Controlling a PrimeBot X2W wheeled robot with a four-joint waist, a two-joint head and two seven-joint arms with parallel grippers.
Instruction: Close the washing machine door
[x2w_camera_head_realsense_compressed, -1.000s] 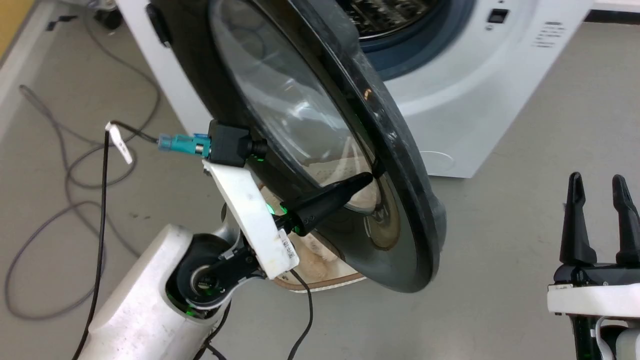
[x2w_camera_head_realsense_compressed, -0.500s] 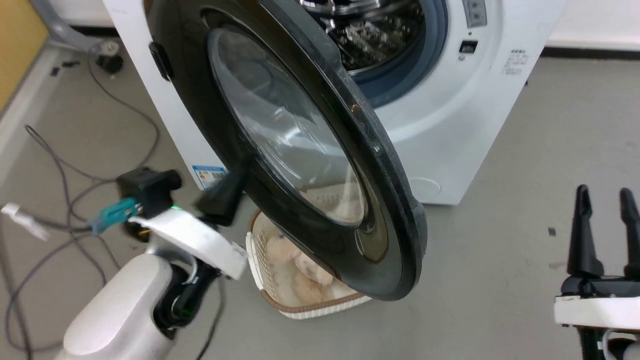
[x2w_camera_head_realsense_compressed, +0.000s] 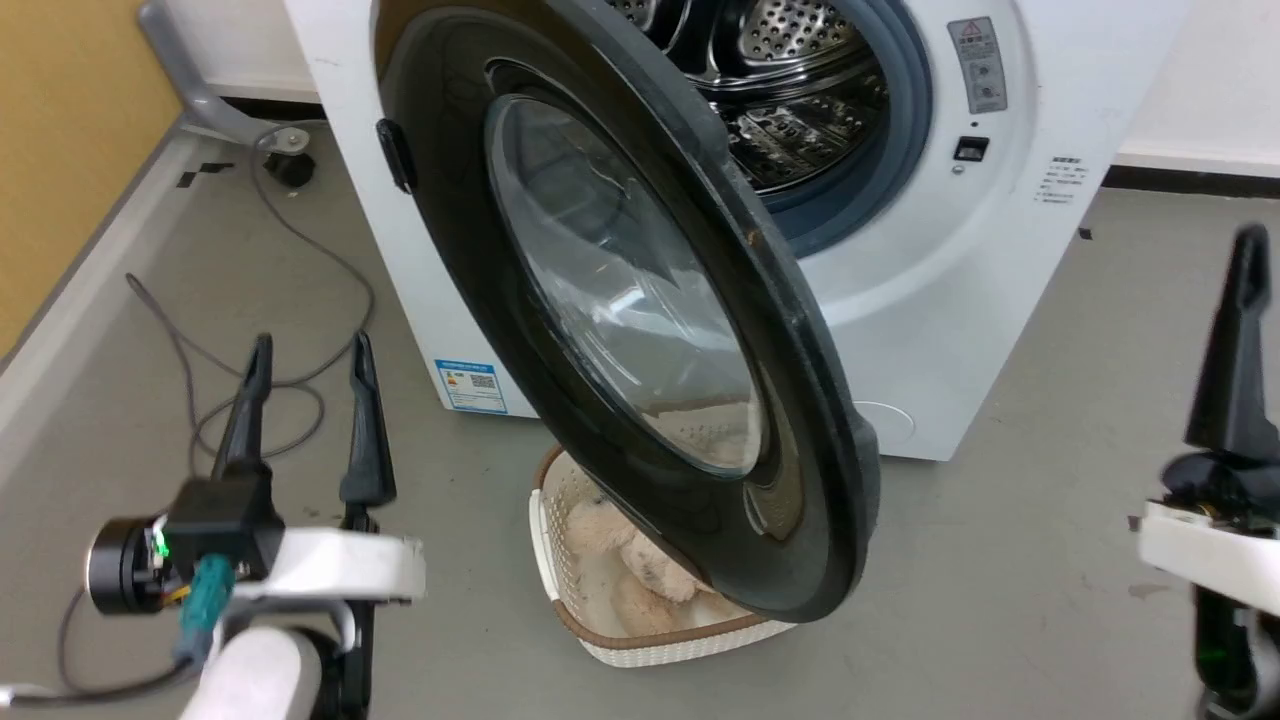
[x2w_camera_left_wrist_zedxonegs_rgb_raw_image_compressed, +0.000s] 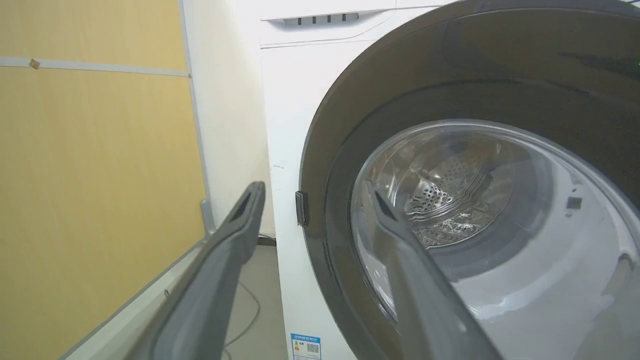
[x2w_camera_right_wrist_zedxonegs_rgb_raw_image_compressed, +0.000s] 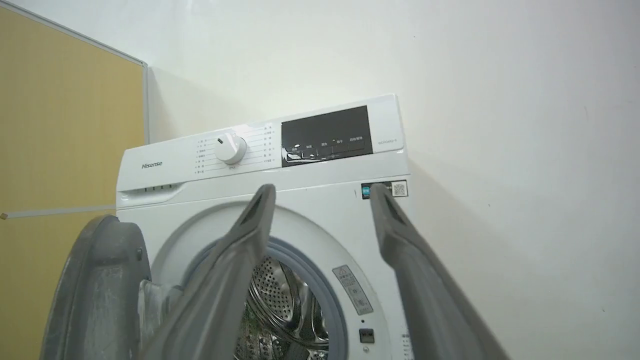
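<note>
Centre frame: your round black-rimmed, glass-centred washing machine door (x2w_camera_head_realsense_compressed: 625, 300) hangs half open | lower left: left gripper (x2w_camera_head_realsense_compressed: 312, 343), jaws spread, apart from it | right gripper (x2w_camera_right_wrist_zedxonegs_rgb_raw_image_compressed: 322, 189): jaws spread, empty

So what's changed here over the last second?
The left gripper, which had a finger up at the glass of the washing machine door a second ago, has pulled back to the lower left and now hovers open, apart from it. The head camera has also tilted up, showing more of the drum. The door is still open, and the right gripper stays open and empty.
</note>
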